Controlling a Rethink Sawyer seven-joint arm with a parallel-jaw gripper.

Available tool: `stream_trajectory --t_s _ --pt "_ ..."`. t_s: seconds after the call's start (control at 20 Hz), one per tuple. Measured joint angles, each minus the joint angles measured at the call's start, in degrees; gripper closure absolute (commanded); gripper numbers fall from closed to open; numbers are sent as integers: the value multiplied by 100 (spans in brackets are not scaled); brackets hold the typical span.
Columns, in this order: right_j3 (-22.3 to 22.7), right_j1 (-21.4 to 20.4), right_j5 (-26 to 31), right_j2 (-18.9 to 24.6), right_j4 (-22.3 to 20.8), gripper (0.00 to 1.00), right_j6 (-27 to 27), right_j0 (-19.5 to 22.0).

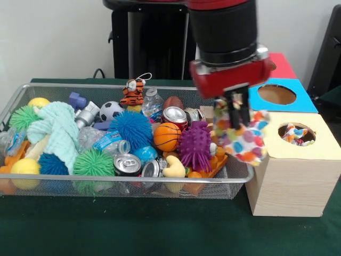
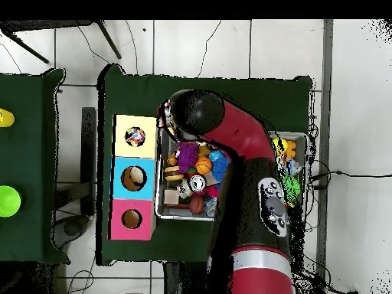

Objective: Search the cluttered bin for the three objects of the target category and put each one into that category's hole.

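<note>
The black tool (image 1: 236, 113) under the red and black arm pinches a floppy white cloth piece with bright multicolour dots (image 1: 242, 140), which hangs over the right end of the wide silver wire-mesh basket (image 1: 133, 188), just beside the pale wood-grain box with the yellow top (image 1: 290, 176). In that top's round hole (image 1: 296, 133) another dotted cloth piece (image 1: 294, 134) shows. The basket, on the green-covered counter (image 1: 160, 229), holds spiky rubber balls, drink cans and small toys.

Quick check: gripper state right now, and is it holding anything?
Gripper: closed on a dotted cloth piece, hanging above the wire bin's end beside the yellow-topped box.
</note>
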State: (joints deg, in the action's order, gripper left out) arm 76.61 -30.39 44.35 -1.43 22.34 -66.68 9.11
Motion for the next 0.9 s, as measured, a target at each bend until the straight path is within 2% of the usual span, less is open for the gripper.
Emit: stream_trajectory --t_s 0.3,0.9 --pt "0 -1 0 -3 45 100 -615 -402" --pt "0 51 -85 -3 46 100 -1087 -623"
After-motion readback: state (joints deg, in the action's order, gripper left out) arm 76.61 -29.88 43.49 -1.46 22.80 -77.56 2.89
